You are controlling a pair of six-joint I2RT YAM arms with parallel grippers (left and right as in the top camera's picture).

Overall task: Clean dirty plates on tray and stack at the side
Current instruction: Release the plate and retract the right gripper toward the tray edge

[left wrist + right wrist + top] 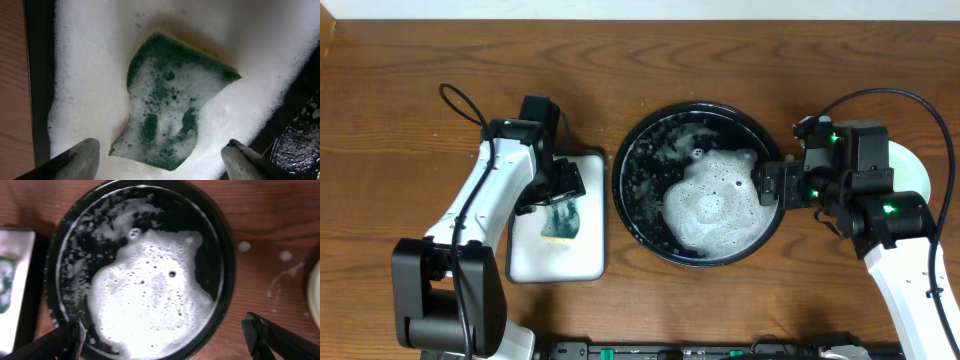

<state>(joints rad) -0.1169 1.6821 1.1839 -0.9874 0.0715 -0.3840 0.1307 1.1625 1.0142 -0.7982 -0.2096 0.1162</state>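
Observation:
The round black tray [638, 170] sits mid-table with white suds [715, 205] over its middle and right. No plate shows inside it, and the suds hide what is beneath. The tray fills the right wrist view [227, 255]. A pale plate [912, 165] lies at the right, partly hidden behind my right arm; its edge shows in the right wrist view [315, 292]. My right gripper [775, 185] [162, 330] is open and empty over the tray's right rim. My left gripper [565, 185] [160, 150] is open and empty above a green sponge [170, 100].
The sudsy green sponge [560, 222] lies on a black rectangular tray covered in white suds just left of the round black tray. Foam drops [244, 246] dot the wooden table to the right of the round black tray.

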